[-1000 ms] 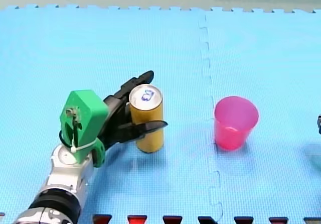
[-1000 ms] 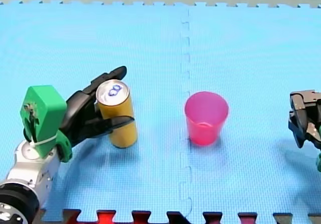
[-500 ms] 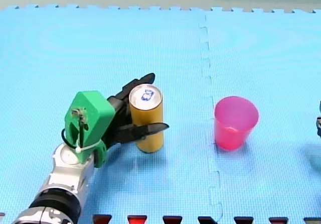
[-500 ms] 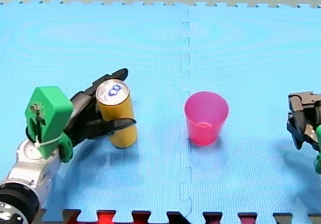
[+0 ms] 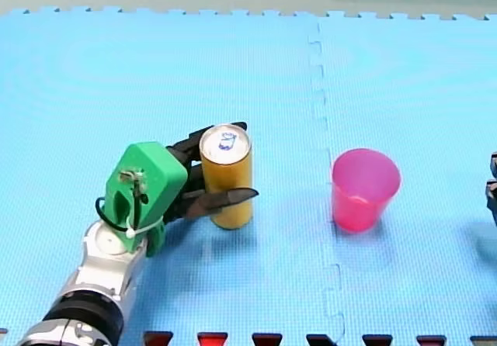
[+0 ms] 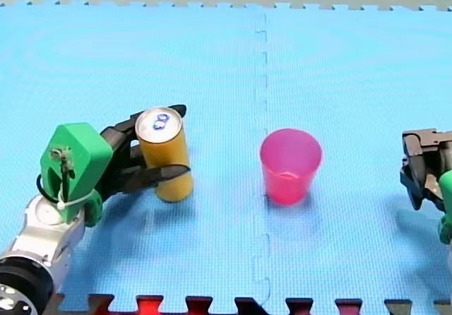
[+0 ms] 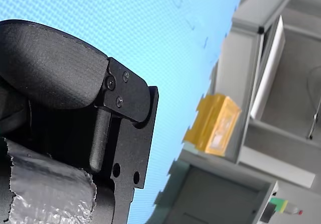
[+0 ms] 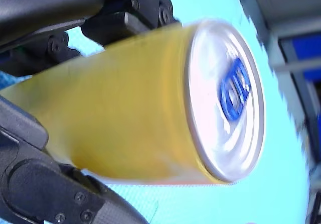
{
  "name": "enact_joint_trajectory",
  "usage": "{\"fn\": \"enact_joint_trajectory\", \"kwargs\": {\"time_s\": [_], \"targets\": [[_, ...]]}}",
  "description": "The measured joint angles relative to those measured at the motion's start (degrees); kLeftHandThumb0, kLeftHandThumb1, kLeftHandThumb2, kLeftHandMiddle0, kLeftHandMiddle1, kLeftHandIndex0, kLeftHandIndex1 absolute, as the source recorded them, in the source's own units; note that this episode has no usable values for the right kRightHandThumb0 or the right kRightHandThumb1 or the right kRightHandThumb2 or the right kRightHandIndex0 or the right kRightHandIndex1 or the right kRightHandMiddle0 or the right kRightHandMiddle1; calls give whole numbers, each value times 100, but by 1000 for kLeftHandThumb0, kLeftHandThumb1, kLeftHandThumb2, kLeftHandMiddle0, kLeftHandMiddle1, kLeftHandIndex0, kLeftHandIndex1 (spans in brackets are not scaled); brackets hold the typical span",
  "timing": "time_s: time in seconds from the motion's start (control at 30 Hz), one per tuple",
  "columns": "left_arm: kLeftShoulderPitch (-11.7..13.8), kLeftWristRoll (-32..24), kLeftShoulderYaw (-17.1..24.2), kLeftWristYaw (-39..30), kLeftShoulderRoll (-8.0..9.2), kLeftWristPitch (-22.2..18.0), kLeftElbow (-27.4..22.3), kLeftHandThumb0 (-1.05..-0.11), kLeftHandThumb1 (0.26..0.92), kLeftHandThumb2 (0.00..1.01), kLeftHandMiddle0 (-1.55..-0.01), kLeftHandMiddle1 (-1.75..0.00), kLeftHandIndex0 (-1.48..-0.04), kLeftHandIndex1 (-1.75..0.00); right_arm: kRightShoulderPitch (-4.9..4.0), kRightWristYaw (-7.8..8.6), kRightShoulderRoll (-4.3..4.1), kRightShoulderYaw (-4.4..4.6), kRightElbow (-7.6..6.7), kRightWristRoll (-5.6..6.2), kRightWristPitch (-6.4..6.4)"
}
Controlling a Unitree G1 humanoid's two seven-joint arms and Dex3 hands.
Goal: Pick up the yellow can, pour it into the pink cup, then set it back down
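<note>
1. A blue foam mat (image 5: 373, 90) of interlocking tiles covers the floor, and a toothed seam (image 5: 321, 129) runs from its near edge to its far edge.
2. From the near-left corner the left arm reaches in. The left hand (image 5: 194, 191) is clamped on the yellow can (image 5: 227, 179), with 1 finger (image 5: 233, 197) across its front and the others behind.
3. The can is upright, silver top up, left of the seam.
4. The pink cup (image 5: 363, 191) stands upright just right of the seam, well apart from the can.
5. The right hand (image 6: 426, 174) is at the mat's right edge. I cannot tell whether it is closed.
</note>
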Motion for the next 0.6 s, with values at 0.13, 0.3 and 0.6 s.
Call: {"fn": "enact_joint_trajectory", "kwargs": {"time_s": [0.13,0.3,0.6], "targets": [[4,3,20,94,-4,-4,0,-403,740,5,-1326,-69,-1173,-19,6,-2,14,0,-32,11,38],[3,-52,83,102,-1,41,1,-389,742,3,-1348,-58,-1207,-23,6,-13,23,4,-50,10,83],[-43,-175,202,85,39,328,-24,-391,746,1,-1357,-33,-1218,-11,5,-16,46,7,-80,14,138]]}}
